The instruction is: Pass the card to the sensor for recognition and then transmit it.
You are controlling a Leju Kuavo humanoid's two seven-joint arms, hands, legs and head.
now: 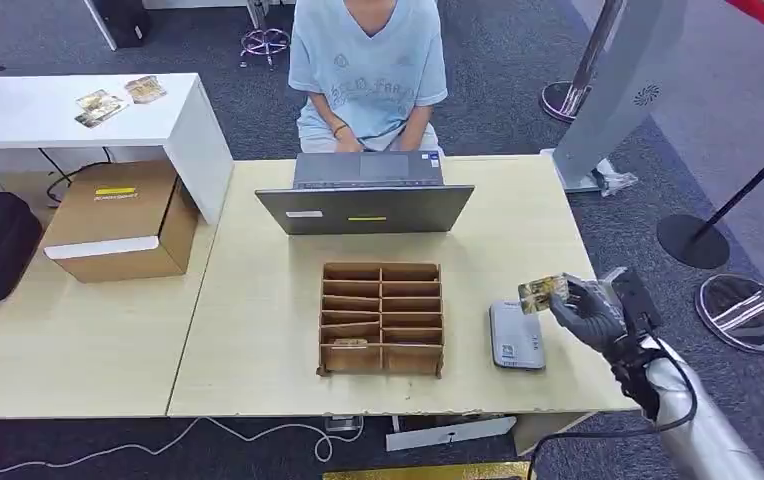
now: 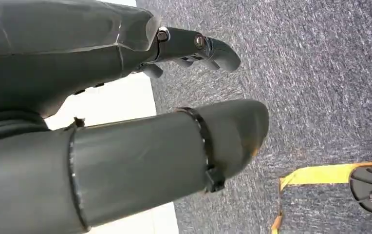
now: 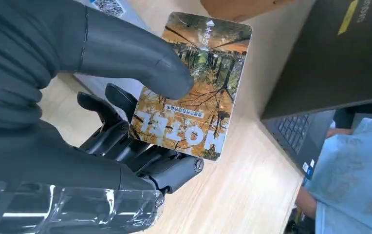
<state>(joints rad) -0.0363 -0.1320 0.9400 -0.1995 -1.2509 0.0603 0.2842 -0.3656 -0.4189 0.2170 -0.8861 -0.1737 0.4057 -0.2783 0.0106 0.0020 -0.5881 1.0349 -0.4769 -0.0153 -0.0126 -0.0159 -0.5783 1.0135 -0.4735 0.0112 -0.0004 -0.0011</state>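
Observation:
My right hand (image 1: 588, 311) pinches a card (image 1: 543, 293) printed with autumn trees, holding it a little above the far end of the grey sensor box (image 1: 516, 336) on the wooden table (image 1: 258, 330). In the right wrist view the card (image 3: 196, 92) sits between the thumb (image 3: 130, 61) and the darker fingers (image 3: 125, 141). My left hand (image 2: 184, 97) hangs over grey carpet with its fingers open and nothing in it.
A brown divided card box (image 1: 382, 317) stands left of the sensor. An open laptop (image 1: 366, 193) is at the table's far side, with a person in a light blue shirt (image 1: 368, 70) behind it. A cardboard carton (image 1: 123, 220) and a white table (image 1: 78, 110) are at the left.

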